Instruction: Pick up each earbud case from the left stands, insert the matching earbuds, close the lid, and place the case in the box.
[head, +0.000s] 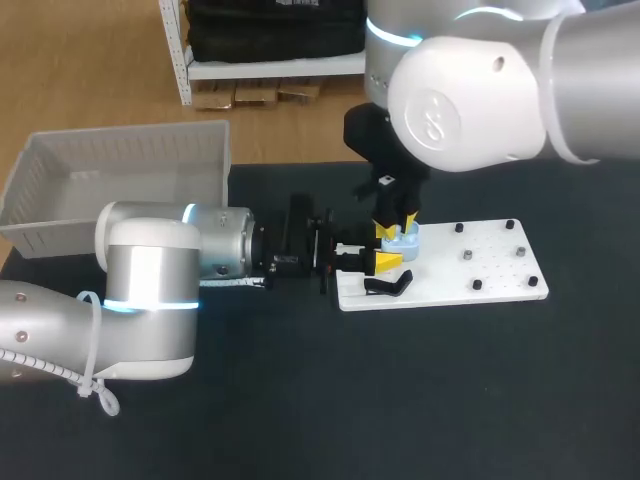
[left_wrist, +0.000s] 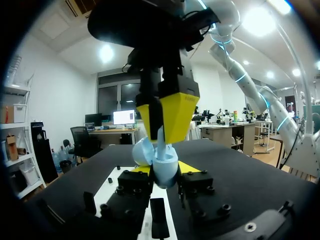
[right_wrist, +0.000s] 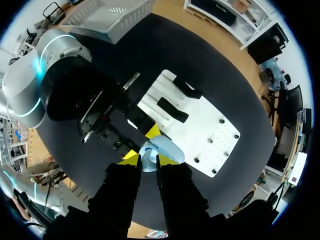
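Earbud case (head: 403, 241) tight in both jaws, left arm (head: 150, 290) level, right arm (head: 480, 90) vertical above the white board (head: 490, 272)

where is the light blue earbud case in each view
Head view: the earbud case is over the left part of the white board, just below the right gripper.
Left wrist view: the case is between the left gripper's yellow tips.
Right wrist view: the case is just ahead of that gripper.
Shared landmark: the white board.
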